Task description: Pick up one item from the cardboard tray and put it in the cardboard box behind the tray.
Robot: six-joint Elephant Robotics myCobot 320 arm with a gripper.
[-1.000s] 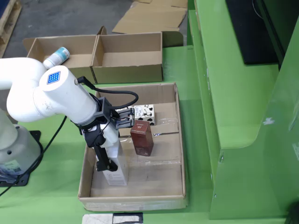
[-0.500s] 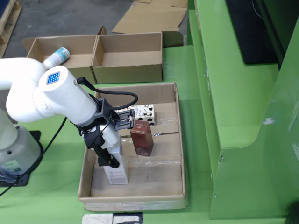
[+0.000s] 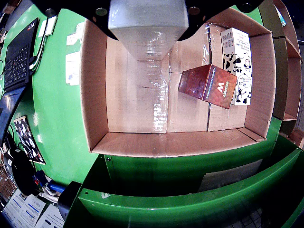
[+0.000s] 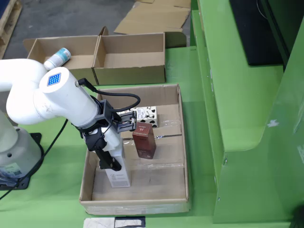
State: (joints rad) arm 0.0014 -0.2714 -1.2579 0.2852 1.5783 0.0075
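Note:
In the view that rides on the gripper, my gripper is shut on a white plastic-wrapped carton, with black fingers on both sides of it. Below lies the cardboard tray, which holds a red-brown box and a cow-patterned white carton at its right. In the view from above, the gripper holds the white carton upright over the tray's front left. I cannot tell whether the carton touches the floor. The red-brown box stands beside it, and the cow-patterned carton lies behind. The cardboard box stands behind the tray.
A second cardboard box to the left of the first holds a white bottle. A tall green frame borders the tray's right. A laptop and papers lie to the left in the gripper view. The robot base is at the left.

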